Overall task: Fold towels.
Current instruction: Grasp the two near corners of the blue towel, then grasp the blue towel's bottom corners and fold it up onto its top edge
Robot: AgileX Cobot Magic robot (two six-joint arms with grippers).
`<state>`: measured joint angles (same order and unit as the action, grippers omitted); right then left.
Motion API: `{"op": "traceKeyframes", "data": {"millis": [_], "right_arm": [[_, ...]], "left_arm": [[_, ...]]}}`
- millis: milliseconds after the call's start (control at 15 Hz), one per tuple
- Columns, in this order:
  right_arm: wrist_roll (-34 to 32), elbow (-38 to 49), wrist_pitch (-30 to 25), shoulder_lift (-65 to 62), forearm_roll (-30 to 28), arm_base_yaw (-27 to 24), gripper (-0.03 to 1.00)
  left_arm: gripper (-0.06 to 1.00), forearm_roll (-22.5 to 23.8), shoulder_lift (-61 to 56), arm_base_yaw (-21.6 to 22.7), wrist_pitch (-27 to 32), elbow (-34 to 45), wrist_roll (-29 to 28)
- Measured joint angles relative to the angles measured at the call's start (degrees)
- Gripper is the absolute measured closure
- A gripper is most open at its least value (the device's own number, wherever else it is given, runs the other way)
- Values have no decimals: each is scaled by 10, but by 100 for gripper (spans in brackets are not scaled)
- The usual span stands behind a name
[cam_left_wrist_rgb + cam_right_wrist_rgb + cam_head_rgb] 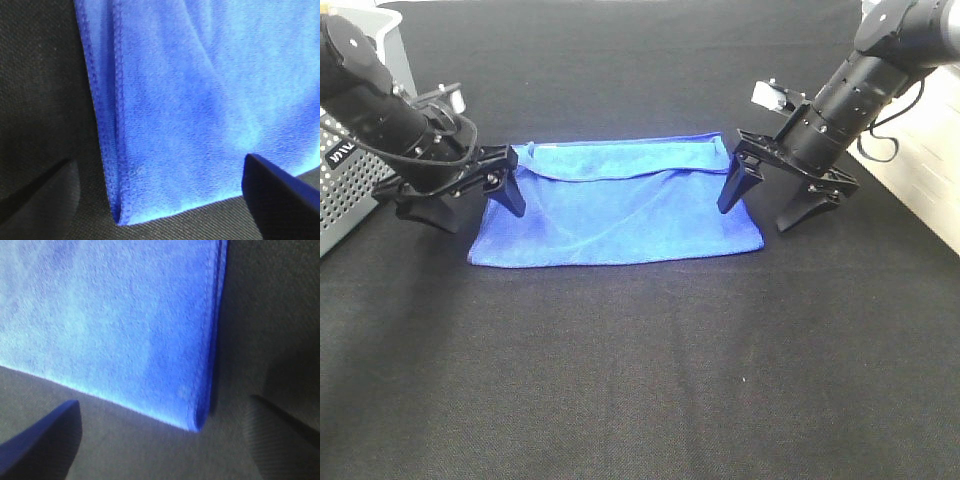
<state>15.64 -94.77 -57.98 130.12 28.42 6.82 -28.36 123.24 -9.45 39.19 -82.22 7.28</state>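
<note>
Bright, even light fills the high view; the towel (620,215) is sharp and vivid on the dark bench (640,380), shadows faint. Both wrist views are soft, the jaws blurred at the edges.

towel (620,215): royal blue, darker blue hem | tabletop (640,380): black | fingers (735,185): black | perforated box (345,190): grey

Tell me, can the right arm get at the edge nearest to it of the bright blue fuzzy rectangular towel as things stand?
Probably yes. The right claw is open and straddles that edge of the towel, one finger over blue fabric, the other over the black tablecloth. Nothing lies between.
</note>
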Motion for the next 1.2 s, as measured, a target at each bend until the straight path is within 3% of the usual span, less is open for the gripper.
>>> {"op": "traceKeyframes", "data": {"millis": [267, 400, 467, 667, 733, 800, 1000, 1200], "right_arm": [[6, 2, 15, 16, 18, 0, 16], [13, 2, 18, 30, 35, 0, 26], [14, 2, 20, 32, 38, 0, 35], [9, 2, 26, 37, 44, 0, 88], [-4, 2, 23, 37, 44, 0, 96], [-4, 2, 23, 37, 44, 0, 96], [-22, 21, 3, 25, 30, 0, 97], [-26, 138, 33, -36, 19, 0, 97]], "left_arm": [[12, -45, 33, -4, -10, 1, 5], [22, -62, 41, -12, -17, -1, 14], [31, -66, 44, -13, -18, -2, 15], [81, -67, 52, -13, 1, -2, 15], [91, -60, 52, -13, 10, -2, 14], [91, -60, 52, -13, 10, -2, 14], [93, 14, 20, -13, 62, 0, -26], [93, 62, -32, -13, 112, 41, -38]]}}
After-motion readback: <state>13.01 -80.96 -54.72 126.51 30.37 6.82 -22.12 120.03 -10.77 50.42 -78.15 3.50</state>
